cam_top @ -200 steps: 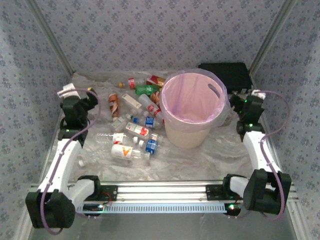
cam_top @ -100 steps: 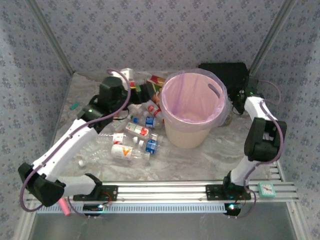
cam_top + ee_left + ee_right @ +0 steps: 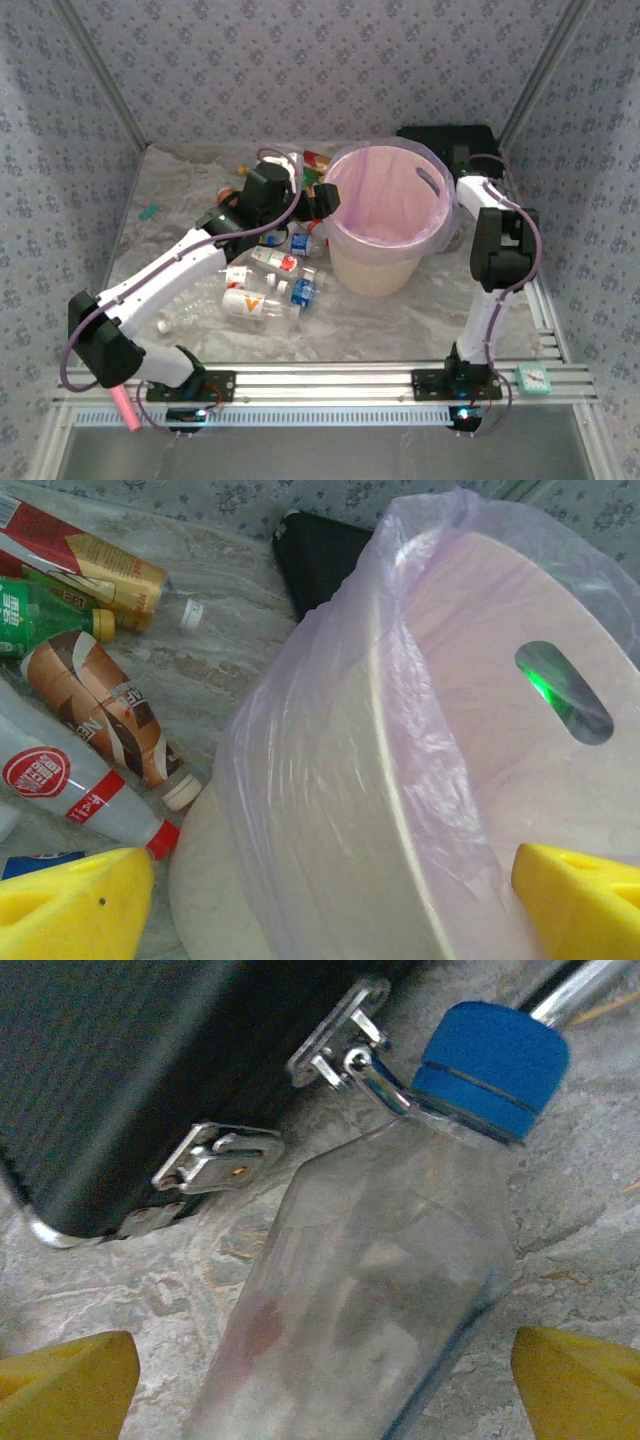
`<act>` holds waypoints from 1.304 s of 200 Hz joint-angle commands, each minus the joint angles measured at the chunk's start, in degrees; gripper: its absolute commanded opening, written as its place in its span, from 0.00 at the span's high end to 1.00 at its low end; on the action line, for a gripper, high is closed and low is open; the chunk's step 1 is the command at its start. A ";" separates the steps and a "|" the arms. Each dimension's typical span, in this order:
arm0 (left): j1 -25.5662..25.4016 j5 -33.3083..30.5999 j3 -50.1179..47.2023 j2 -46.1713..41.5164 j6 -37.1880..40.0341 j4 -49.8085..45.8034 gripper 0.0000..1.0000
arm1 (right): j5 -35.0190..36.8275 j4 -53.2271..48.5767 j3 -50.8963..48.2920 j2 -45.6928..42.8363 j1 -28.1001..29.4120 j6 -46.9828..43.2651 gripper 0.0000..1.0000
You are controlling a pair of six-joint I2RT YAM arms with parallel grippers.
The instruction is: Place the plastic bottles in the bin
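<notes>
A pick is being set up. The right claw (image 3: 320, 1380) is held wide open and empty on either side of a clear, faceted, blue-capped bottle (image 3: 380, 1260), which lies on the marbled counter (image 3: 590, 1160) beside the black case (image 3: 120, 1060). Closing on its slick body is called for next. The left claw (image 3: 325, 905) is spread empty just beside the cream bin (image 3: 215, 890), which is lined with filmy pink plastic. Other bottles (image 3: 262, 300) are seen scattered to its left.

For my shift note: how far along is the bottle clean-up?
Done: nothing visible inside the pink-lined cream bin. In hand: nothing; open right gripper hangs over a clear blue-capped bottle beside the black case, left gripper open at the bin. Remaining: the scattered plastic bottles beside it.
</notes>
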 commanded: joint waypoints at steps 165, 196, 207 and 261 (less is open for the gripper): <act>-1.06 -0.85 0.76 3.94 -4.05 2.54 0.08 | 2.28 0.63 -5.06 -2.54 -4.15 0.41 0.42; -1.03 -0.68 0.63 4.01 -4.07 2.89 0.08 | 3.99 -2.27 -6.29 -10.39 -7.38 -3.08 0.44; -1.08 -0.68 0.52 4.01 -3.98 2.82 0.08 | 4.74 -3.73 -6.90 -13.81 -9.01 -4.64 0.44; -1.07 -0.51 -0.15 4.12 -3.24 2.88 0.08 | 5.34 -14.03 -4.38 -32.05 -17.47 -10.40 0.48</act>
